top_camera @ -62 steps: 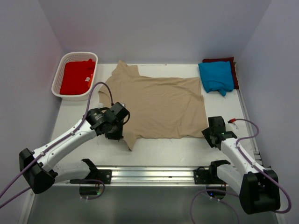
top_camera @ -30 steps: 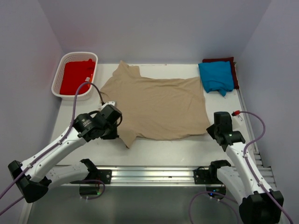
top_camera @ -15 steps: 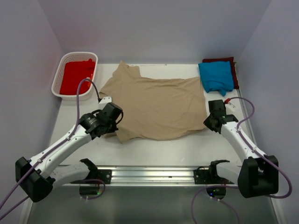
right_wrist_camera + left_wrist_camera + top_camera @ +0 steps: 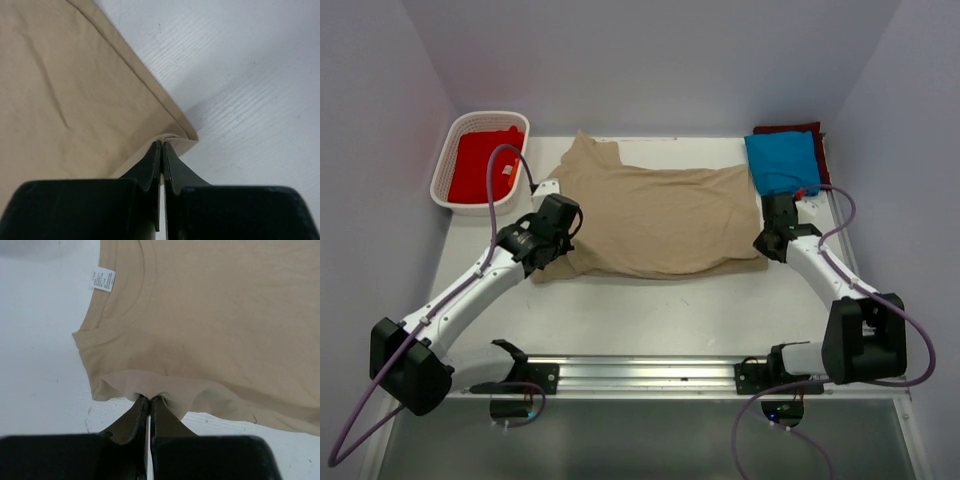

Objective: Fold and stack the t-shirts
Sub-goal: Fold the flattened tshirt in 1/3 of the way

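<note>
Top external view: tan short-sleeved cloth t-shirt (image 4: pixel 660 215) lay spread at frame centre on the white worktop (image 4: pixel 650 320), lower edge doubled over. Left claw (image 4: pixel 150 401) pinched its lower-left corner; right claw (image 4: pixel 162 146) pinched its lower-right corner.

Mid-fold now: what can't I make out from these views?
- Maroon shirt: top view, mostly under the blue shirt.
- Label on the tan shirt: left wrist view, print too small.
- Left pincer and right pincer tips: top view, hidden under their own wrists.
- Red shirt: top view, layers unclear in the basket.
</note>
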Action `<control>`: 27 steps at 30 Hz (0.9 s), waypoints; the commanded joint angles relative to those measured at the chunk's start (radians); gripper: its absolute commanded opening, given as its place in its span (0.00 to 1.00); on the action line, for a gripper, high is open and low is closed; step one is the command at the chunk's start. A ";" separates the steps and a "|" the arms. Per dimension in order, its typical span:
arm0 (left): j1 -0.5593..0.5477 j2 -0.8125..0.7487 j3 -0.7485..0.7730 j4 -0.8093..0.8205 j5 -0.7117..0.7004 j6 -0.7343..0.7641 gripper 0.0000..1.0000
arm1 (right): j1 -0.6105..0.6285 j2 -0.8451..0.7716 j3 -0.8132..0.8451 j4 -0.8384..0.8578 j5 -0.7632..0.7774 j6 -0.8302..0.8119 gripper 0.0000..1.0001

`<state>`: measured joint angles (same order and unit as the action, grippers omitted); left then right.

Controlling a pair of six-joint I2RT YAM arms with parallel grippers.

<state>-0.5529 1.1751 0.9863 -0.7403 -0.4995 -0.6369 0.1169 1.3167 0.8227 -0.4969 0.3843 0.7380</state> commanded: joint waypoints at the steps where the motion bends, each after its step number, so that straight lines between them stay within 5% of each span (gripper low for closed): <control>1: 0.036 0.035 0.043 0.094 -0.047 0.066 0.00 | -0.008 0.042 0.067 0.046 0.053 -0.028 0.00; 27: 0.206 0.276 0.152 0.239 0.064 0.190 0.00 | -0.045 0.329 0.236 0.124 0.041 -0.042 0.00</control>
<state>-0.3595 1.4487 1.0977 -0.5621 -0.4404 -0.4675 0.0799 1.6249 1.0103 -0.4126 0.4026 0.7021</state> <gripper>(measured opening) 0.017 0.015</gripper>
